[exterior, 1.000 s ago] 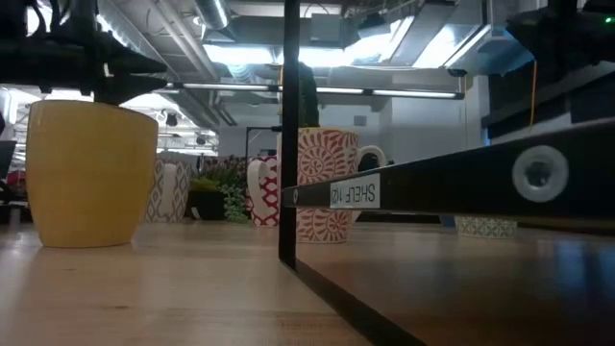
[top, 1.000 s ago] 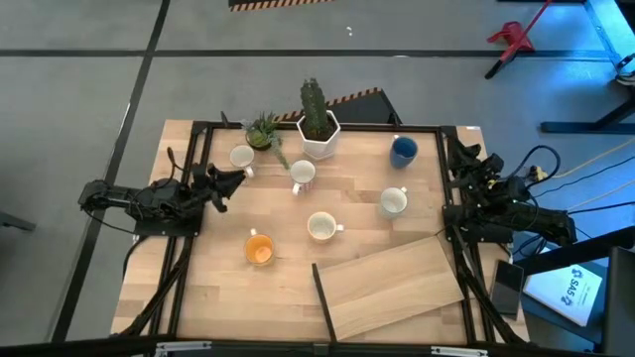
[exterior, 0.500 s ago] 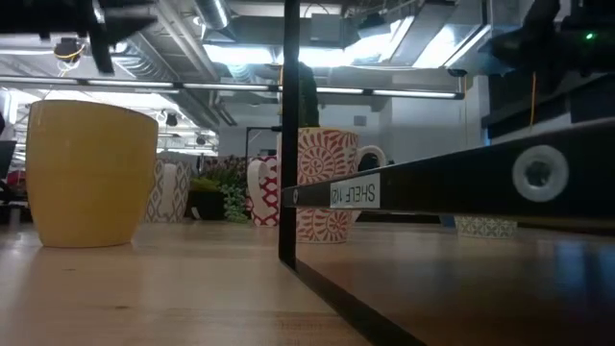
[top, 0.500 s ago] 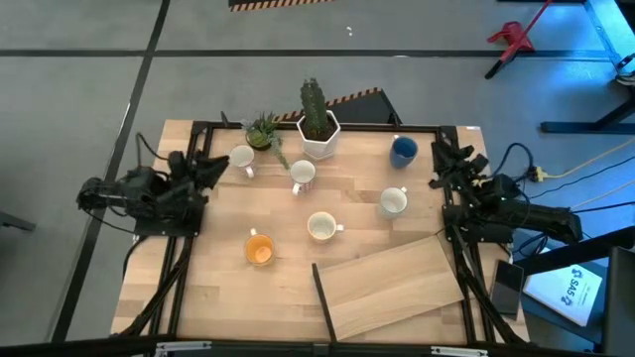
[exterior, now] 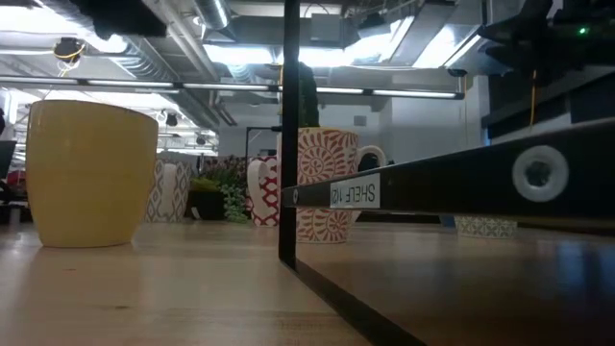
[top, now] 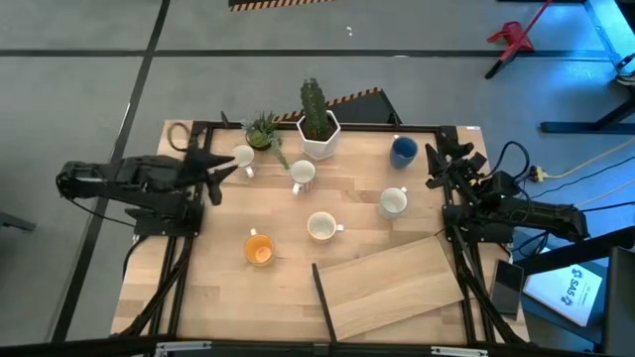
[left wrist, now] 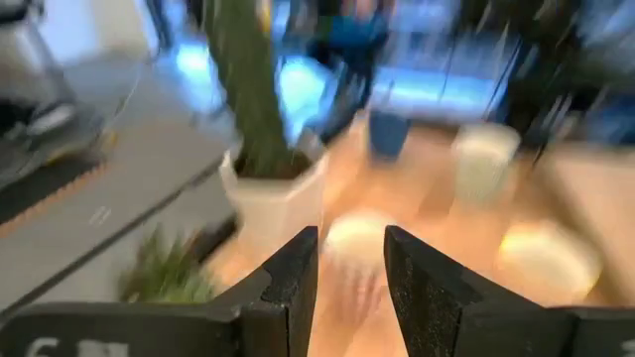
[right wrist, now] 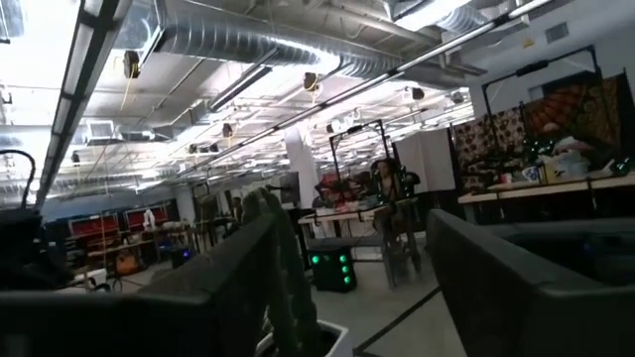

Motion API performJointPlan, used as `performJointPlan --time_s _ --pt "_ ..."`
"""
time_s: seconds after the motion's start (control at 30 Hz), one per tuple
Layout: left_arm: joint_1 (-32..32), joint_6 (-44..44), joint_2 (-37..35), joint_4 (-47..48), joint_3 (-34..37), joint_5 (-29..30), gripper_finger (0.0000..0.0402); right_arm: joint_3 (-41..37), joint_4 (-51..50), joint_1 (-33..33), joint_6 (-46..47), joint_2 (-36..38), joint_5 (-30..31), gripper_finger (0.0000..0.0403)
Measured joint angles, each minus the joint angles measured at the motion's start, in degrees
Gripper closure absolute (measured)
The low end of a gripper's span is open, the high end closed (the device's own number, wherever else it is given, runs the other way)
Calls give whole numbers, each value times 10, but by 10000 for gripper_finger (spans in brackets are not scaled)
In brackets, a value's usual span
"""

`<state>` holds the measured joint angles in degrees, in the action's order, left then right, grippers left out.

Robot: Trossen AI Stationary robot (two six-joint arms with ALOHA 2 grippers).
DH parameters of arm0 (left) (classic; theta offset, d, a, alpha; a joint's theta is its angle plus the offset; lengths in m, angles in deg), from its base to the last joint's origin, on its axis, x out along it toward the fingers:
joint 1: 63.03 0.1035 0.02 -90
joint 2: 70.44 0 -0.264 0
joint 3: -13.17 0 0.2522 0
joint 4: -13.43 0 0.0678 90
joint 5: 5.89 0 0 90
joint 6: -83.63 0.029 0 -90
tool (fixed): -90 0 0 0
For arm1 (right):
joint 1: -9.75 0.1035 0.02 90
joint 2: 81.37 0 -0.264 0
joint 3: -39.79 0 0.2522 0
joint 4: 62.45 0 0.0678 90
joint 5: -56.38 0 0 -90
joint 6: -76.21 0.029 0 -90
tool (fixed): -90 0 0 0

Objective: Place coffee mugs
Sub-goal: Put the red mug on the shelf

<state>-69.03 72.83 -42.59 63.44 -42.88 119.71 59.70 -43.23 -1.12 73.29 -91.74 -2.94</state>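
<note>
High view: no mug is being carried yet; the approach step is judged to be in hand. The left gripper [top: 210, 171], fingers partly parted and empty, is moving quickly, high above the counter. The right gripper [top: 437, 165], spread wide and empty, is being held near the blue mug [top: 403, 151]. Next, a gripper is to be lowered around a mug.
</note>
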Motion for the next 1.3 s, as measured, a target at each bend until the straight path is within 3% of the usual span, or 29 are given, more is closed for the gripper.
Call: performJointPlan --time_s 0.1,0.27,0.37,0.5,0.67,0.8,0.87,1.03,1.3 --pt "2 -25 30 46 -7 -12 289 2 -5 0 -5 0 1 155" --pt "19 -37 48 45 -1 -72 289 4 -54 0 -5 -6 -7 155" --pt "29 -39 48 20 -2 -81 289 41 -146 0 -5 -39 -8 155" --pt "40 -35 42 -39 -37 -16 289 142 -287 0 -29 -123 -23 155" --pt "41 27 43 -116 -80 53 289 280 -355 0 -93 -279 -73 155" --pt "44 42 49 -53 -105 98 289 384 -413 0 -147 -387 -109 155" --pt "54 3 62 5 -117 106 289 434 -447 0 -164 -427 -131 155" --pt "97 -50 88 57 -129 -29 289 523 -531 0 -171 -503 -186 155" --pt "149 -40 156 55 -129 -315 289 582 -538 0 -210 -607 -241 155"
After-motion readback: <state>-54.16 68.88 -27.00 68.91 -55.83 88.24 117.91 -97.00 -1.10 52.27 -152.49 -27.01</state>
